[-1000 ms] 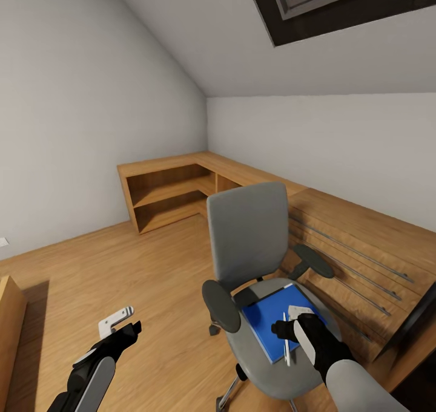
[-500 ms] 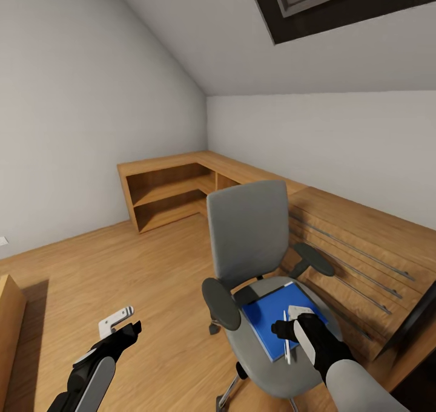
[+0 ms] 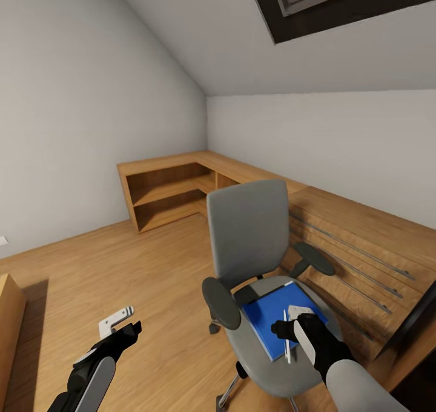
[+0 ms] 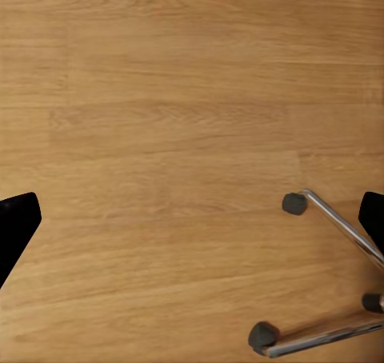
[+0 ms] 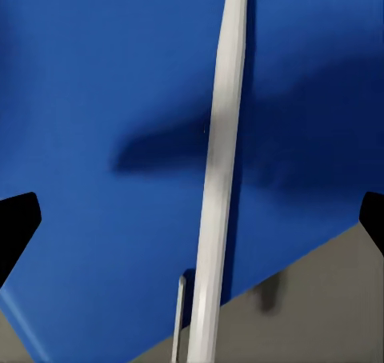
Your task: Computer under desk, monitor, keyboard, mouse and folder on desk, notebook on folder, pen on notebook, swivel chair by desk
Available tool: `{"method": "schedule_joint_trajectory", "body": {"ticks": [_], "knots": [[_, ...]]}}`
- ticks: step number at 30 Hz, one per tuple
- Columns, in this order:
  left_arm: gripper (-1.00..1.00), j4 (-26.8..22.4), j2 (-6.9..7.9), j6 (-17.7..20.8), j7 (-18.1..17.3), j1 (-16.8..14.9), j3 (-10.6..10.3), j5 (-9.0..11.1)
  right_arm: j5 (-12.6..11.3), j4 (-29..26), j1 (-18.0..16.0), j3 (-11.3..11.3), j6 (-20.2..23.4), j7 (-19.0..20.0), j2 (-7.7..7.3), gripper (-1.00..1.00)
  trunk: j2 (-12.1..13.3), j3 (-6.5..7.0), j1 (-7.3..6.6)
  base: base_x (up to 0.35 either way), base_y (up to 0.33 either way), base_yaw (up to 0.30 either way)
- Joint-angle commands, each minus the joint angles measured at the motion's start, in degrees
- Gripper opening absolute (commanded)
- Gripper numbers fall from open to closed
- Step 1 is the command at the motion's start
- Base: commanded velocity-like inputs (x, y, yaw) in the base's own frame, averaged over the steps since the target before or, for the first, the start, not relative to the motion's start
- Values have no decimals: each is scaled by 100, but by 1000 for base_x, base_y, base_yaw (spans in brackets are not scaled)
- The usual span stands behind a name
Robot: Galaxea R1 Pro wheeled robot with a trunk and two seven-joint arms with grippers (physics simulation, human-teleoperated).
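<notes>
Nothing has moved in the last second: the right gripper (image 3: 289, 329) still hangs spread wide just above the pen (image 5: 218, 171) lying on the folder (image 5: 96, 139) on the swivel chair (image 3: 248, 230), so no grab yet, while the left gripper (image 4: 192, 211) stays open too.

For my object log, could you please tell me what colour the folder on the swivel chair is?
The folder is bright blue, seen best in the right wrist view.
</notes>
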Motion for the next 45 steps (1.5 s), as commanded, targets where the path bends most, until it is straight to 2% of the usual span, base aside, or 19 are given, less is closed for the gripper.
{"method": "schedule_joint_trajectory", "body": {"ticks": [1,19,24,45], "knots": [[100,-7,7,5,57,-2,-15,53,-34,-10,-2,-24,25,-30,6,100,-45,-24,22,0,0,0],[100,-3,6,5,57,-4,-23,52,-32,-10,-2,-21,25,-30,6,100,-85,-42,44,0,0,0],[100,-3,6,5,57,-4,-23,52,-32,-10,-3,-17,25,-30,6,100,-285,-132,154,0,0,0],[100,-3,6,5,57,-4,-24,53,-32,-10,-2,-9,27,-30,6,100,-285,-132,154,0,0,0]]}}
